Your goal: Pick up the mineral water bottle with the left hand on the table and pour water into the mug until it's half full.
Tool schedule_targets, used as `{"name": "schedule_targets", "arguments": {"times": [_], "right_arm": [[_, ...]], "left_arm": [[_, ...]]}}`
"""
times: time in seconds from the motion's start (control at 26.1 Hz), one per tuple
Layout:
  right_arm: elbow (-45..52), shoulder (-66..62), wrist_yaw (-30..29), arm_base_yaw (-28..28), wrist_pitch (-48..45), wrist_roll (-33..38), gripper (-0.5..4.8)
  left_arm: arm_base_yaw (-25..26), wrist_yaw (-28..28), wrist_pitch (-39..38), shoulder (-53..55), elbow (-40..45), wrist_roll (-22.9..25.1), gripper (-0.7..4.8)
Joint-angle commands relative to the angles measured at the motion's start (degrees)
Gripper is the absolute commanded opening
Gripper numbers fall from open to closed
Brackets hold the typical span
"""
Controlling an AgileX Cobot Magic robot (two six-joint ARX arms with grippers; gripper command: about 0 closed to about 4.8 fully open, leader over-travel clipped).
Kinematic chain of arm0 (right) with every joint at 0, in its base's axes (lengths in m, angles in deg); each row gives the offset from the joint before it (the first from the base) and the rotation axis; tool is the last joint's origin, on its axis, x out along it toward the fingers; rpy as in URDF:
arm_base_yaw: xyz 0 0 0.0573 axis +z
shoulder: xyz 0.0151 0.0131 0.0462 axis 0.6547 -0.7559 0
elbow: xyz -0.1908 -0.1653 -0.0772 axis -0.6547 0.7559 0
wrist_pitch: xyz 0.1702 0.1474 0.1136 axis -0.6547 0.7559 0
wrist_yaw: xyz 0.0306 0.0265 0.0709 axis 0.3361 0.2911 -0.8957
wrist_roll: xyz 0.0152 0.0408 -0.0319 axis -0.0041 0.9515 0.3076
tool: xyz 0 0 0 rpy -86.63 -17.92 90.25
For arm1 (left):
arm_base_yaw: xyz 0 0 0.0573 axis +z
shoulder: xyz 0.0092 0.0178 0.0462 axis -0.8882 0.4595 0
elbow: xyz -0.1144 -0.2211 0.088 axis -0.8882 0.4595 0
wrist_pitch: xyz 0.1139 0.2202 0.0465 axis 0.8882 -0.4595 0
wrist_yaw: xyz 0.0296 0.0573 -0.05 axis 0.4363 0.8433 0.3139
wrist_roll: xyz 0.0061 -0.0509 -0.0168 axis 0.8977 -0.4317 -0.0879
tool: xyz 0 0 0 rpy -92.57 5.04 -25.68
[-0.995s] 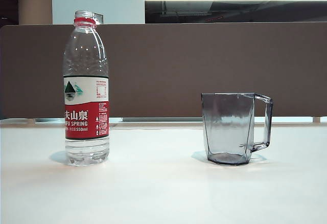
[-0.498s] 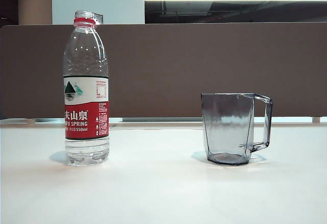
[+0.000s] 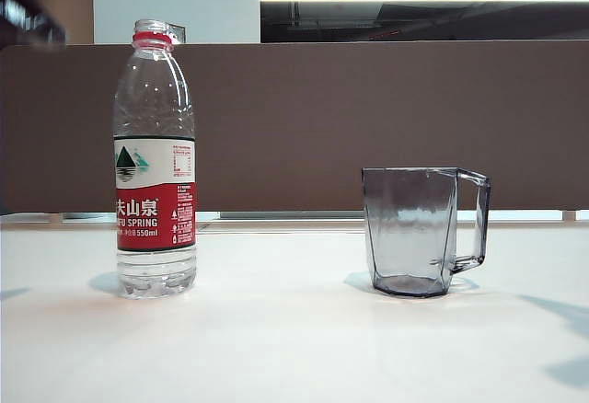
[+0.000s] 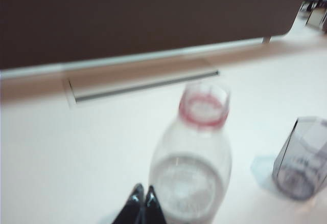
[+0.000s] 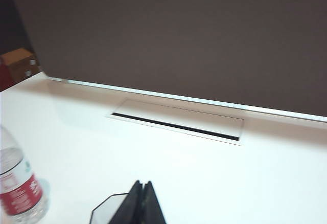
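exterior view: mineral water bottle label reads "fu spring 550ml"; left gripper, right gripper jaws closed, empty.

Bottle left of mug

One bottle, one mug — two claws, left and right.

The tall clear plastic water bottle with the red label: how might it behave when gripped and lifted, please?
The tall clear plastic water bottle has no cap, so squeezing or tilting could spill. Its narrow base and height suggest it tips easily if nudged. The thin clear wall probably flexes.
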Motion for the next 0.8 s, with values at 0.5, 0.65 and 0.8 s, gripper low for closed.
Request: {"name": "schedule_targets", "arguments": {"times": [0.5,0.65,0.8], "right_arm": [[-1.0,0.0,2.9,11.6,13.5,-2.5,-0.02],[-1.0,0.0,2.9,11.6,13.4,-2.6,-0.02],[-1.0,0.0,2.8,11.6,13.4,-2.6,-0.02]], "left_arm": [[-0.1,-5.0,12.0,2.5,8.8,0.2,-0.05],[-0.1,-8.0,15.9,6.9,8.8,0.0,2.15],[-0.1,-11.2,19.8,12.0,8.8,0.1,4.79]]}}
